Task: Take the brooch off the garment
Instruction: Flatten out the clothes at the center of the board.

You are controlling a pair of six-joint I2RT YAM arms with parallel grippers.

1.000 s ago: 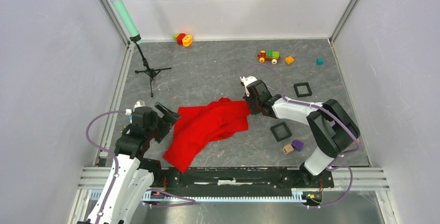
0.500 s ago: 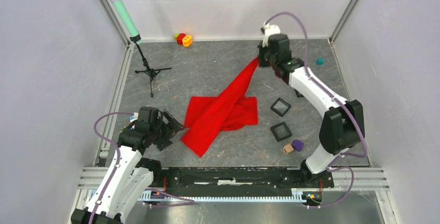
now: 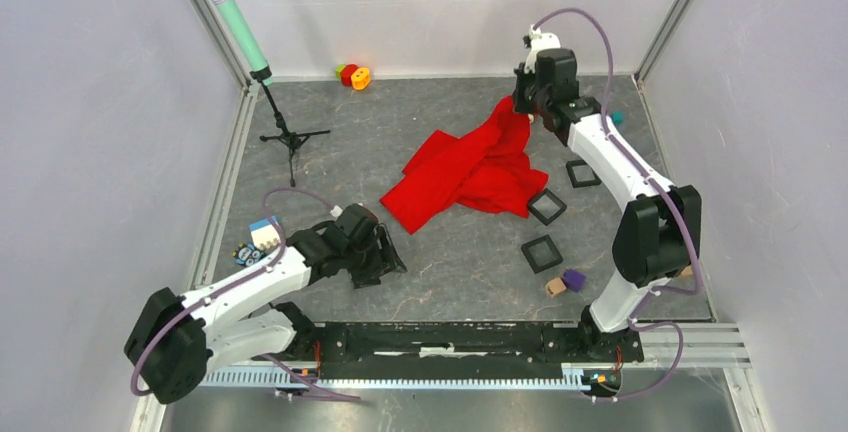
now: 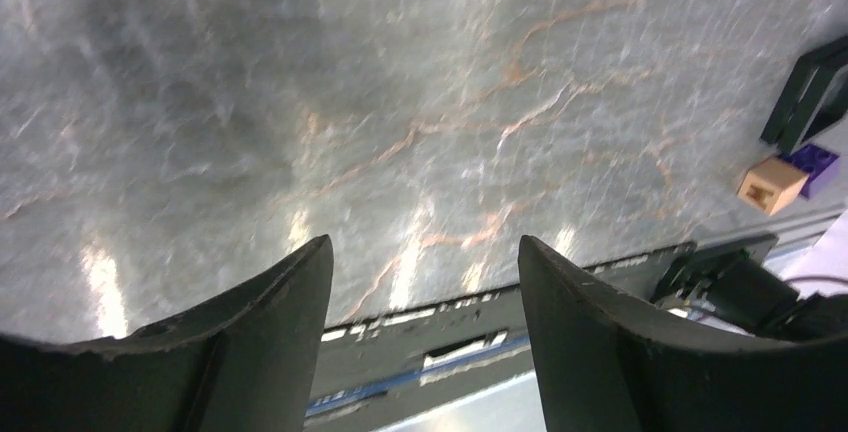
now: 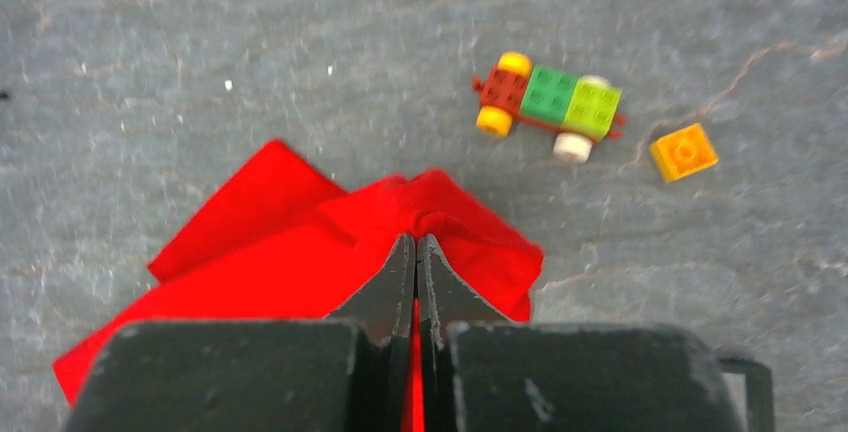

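Two arms are sharing the grey marbled table (image 3: 440, 282), their grippers well apart. Toward the upper right of the top view, the right gripper (image 3: 523, 104) is pinching the uppermost corner of the garment (image 3: 470, 167), jaws pressed together on a small bunch of red cloth. In the right wrist view its dark fingers (image 5: 385, 282) are meeting at the tips, with fabric gathered there and a red strip showing between them lower down.

From that pinched corner the garment is draping down and to the left, spreading in rumpled folds across the middle of the table. Its lower right edge is lying just beside one black square tray (image 3: 546, 207). A second tray (image 3: 583, 173) is sitting to the right of the cloth and a third tray (image 3: 541, 252) below it. The brooch is too small to make out in any view, so I cannot tell where on the cloth it is sitting.

Left of centre in the lower part of the top view, the left gripper (image 3: 388, 257) is hovering over bare table, jaws spread and holding nothing. At the right edge of the left wrist view, a tan block (image 4: 771, 184) is touching a purple block (image 4: 815, 164). Beyond the cloth, in the upper right of the right wrist view, a brick toy car (image 5: 550, 102) and an orange brick (image 5: 683, 152) are lying near each other.
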